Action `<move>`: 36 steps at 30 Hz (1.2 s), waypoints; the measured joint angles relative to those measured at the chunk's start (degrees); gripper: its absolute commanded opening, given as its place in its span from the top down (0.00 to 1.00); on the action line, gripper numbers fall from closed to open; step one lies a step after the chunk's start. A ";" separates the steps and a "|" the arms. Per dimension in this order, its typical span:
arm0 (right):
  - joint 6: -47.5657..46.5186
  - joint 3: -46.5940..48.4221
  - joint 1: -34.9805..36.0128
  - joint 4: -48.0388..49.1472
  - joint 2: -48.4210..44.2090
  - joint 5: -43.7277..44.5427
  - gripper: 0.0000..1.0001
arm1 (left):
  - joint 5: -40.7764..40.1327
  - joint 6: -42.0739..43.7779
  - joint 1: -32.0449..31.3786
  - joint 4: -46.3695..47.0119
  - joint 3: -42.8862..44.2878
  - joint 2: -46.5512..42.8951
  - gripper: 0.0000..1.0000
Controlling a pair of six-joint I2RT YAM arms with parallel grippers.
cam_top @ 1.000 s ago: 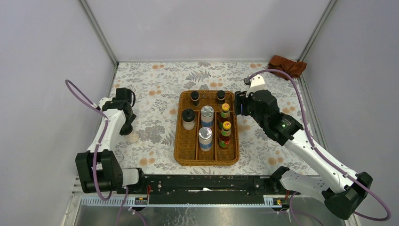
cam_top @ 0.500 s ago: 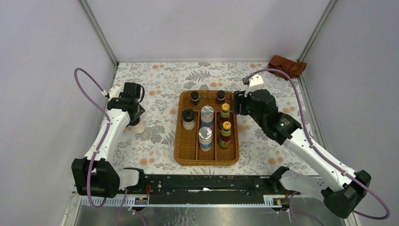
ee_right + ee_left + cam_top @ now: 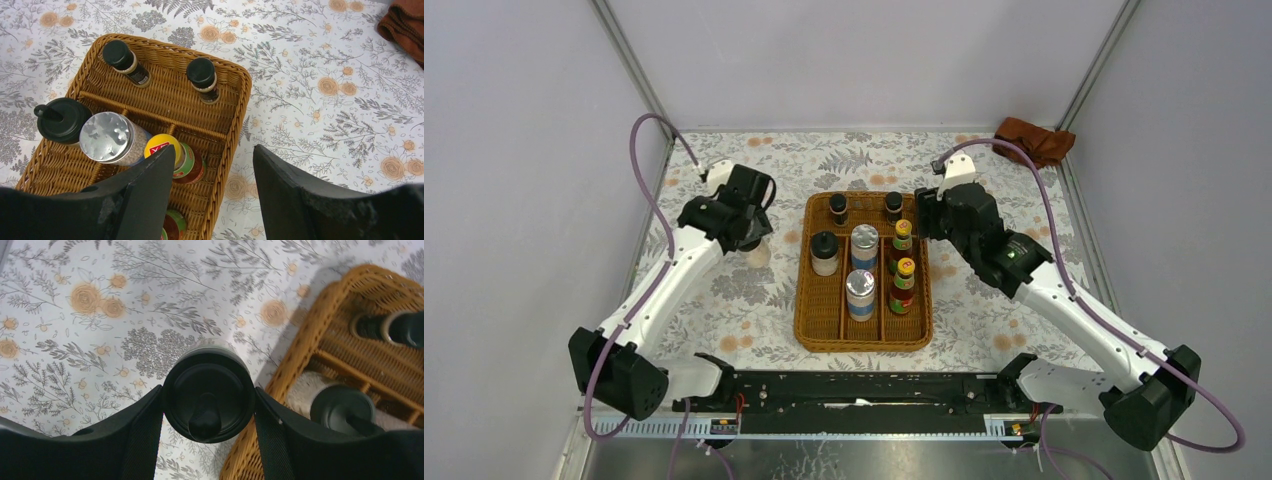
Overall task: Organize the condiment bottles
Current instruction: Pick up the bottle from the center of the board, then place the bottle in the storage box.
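My left gripper (image 3: 208, 390) is shut on a clear jar with a black lid (image 3: 207, 402), held just left of the wicker tray (image 3: 295, 350). The top view shows this jar (image 3: 758, 255) under the gripper (image 3: 757, 238). In the tray stand another black-lidded jar (image 3: 824, 252), two tiny dark bottles (image 3: 838, 208), two silver-lidded shakers (image 3: 864, 245) and two red sauce bottles with yellow caps (image 3: 903, 240). My right gripper (image 3: 215, 155) is open and empty above the tray's right rim, next to a yellow cap (image 3: 161, 147).
A rust-brown cloth (image 3: 1034, 138) lies in the far right corner. The tray (image 3: 864, 343) sits mid-table on the floral cover. Grey walls close in the left, right and back. A black rail (image 3: 864, 385) runs along the near edge.
My left arm has carried the black-lidded jar from the left side of the table rightward to beside the tray. The right arm has shifted only slightly.
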 measured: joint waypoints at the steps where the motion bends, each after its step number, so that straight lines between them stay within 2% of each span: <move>1: 0.00 0.31 0.00 0.04 0.31 0.37 0.34 | 0.13 0.33 -0.85 -0.37 0.46 0.13 1.00; 18: 0.00 3.26 -0.79 0.33 3.10 4.20 0.34 | 2.71 1.42 -16.70 -7.39 8.02 0.55 1.00; 28: 0.00 4.04 -1.27 0.31 3.34 5.22 0.34 | 3.08 -2.12 -25.70 -9.35 8.07 0.59 1.00; 36: 0.00 4.07 -1.40 0.26 3.34 5.33 0.34 | 2.80 -4.94 -31.36 -9.05 4.72 0.66 1.00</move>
